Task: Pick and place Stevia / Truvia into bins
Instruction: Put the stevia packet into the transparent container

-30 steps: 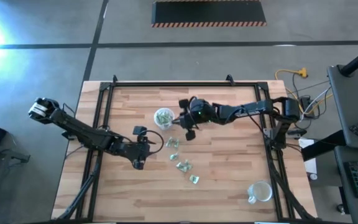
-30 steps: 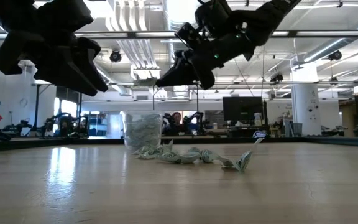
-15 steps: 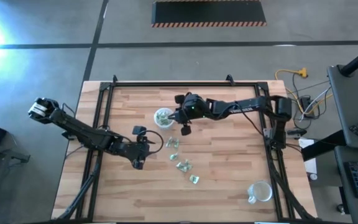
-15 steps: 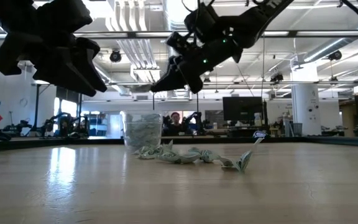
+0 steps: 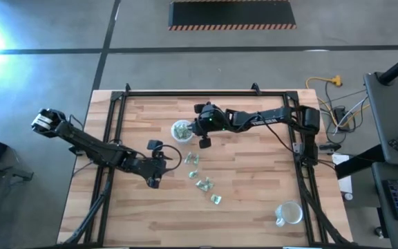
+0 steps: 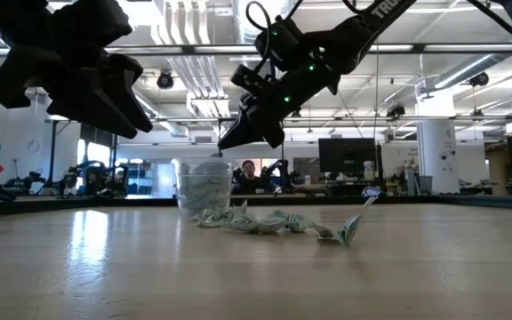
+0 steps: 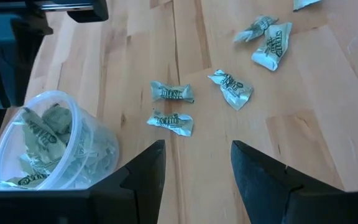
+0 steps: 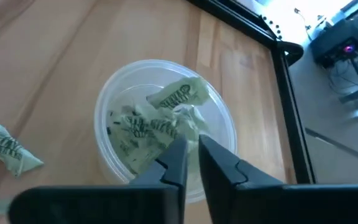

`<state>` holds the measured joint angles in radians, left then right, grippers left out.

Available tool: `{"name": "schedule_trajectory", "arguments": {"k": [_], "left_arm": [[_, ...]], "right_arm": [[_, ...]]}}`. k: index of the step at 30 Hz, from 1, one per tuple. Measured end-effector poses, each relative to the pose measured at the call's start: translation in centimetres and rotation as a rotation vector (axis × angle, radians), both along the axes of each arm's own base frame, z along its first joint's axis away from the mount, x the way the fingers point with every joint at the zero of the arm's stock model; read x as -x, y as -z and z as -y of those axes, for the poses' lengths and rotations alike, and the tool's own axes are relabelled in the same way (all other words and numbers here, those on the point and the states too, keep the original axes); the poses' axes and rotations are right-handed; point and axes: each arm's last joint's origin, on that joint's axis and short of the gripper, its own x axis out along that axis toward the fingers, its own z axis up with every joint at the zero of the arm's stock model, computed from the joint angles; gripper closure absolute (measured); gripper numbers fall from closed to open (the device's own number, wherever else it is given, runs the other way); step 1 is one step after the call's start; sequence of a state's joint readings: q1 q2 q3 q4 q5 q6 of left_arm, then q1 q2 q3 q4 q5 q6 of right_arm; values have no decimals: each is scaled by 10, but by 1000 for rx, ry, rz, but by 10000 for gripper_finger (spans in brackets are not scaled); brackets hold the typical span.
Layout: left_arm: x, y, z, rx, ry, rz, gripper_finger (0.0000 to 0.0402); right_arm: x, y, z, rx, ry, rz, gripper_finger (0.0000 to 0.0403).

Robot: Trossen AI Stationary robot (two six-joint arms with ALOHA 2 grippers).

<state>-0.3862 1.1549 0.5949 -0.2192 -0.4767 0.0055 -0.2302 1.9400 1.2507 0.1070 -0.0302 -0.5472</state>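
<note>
Left gripper [image 5: 159,164] hangs over bare wood, fingers partly spread, nothing in them. The bin [image 5: 181,129] stands upright, stuffed with sachets. Right gripper [image 8: 190,163] sits right above its mouth, fingers barely parted, nothing visibly pinched. Loose sachets [image 5: 204,184] trail diagonally across the table [image 5: 254,200], crumpled, pointing every which way.

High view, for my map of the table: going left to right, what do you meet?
Left end effector → sachet-filled cup → right end effector → loose sachet nearest the front edge → second cup.
</note>
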Motion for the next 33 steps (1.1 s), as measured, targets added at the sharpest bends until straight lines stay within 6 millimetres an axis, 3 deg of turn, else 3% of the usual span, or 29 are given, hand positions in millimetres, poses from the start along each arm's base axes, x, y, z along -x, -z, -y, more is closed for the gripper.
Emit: {"name": "schedule_trajectory", "arguments": {"k": [8,13,18,23,27,33], "left_arm": [[0,0,0,1,0,1,235],[-1,0,0,8,0,26,235],[-7,3,2,-30,54,114,235],[-19,11,3,-48,52,126,235],[-32,23,1,34,-41,151,235],[-47,48,-4,89,-195,103,235]], "right_arm": [[0,-1,-1,-25,-16,3,285],[7,-16,-4,-14,-23,-14,252],[26,-32,-14,-53,-34,-114,246],[50,-42,-25,-200,-69,-236,252],[69,-43,-29,-295,-15,-296,262],[97,-40,-34,-302,52,-288,275]]}}
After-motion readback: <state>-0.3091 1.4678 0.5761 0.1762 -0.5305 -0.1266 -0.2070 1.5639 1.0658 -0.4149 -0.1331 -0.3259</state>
